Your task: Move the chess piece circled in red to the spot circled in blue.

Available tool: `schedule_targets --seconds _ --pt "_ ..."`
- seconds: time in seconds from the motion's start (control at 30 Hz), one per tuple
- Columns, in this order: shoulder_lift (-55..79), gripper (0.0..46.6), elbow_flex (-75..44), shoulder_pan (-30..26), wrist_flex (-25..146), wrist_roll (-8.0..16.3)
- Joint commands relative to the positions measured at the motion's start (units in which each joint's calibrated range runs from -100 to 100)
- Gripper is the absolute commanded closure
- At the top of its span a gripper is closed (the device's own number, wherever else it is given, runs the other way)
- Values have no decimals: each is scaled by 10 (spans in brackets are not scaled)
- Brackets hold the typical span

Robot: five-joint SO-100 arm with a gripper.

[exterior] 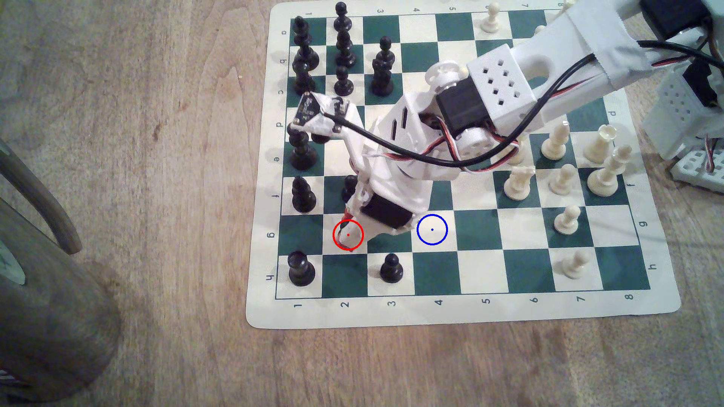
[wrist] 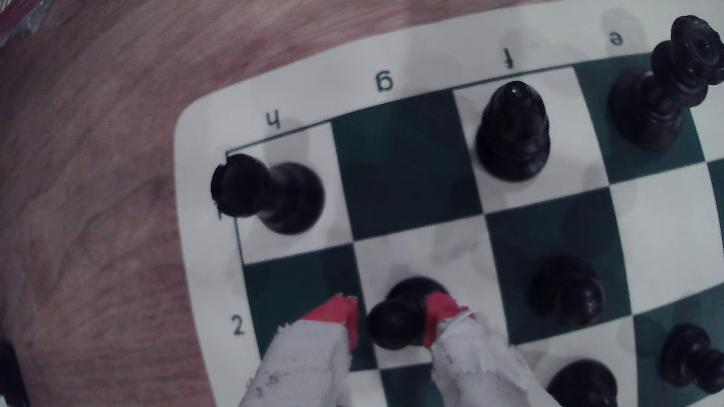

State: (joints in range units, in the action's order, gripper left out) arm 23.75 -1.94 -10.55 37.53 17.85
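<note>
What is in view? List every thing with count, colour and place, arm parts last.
Short glossy black pawn: one, black, cream square g2, between the fingertips.
Blue-ringed cream square: one, g4, bare.
Other black chess pieces: many, exterior view's left columns.
Cream chess pieces: several, exterior view's right.
Green-and-cream roll-up chessboard: one, on the table.
Wooden table: one, brown.
White arm: one, reaching over the board.
Red-tipped gripper: one, partly shut, straddling the pawn.

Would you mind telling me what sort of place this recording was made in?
Probably a home or hobby tabletop setup, not a factory: a roll-up chess mat lies on a wooden table, and the gripper brackets a black pawn with cloth-and-tape-wrapped fingertips.
</note>
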Motion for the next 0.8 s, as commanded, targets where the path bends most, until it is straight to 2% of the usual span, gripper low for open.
schedule_targets --seconds 0.0,0.77 --pt "-18 373 -49 3 2 2" --pt "-13 366 -53 10 -3 1"
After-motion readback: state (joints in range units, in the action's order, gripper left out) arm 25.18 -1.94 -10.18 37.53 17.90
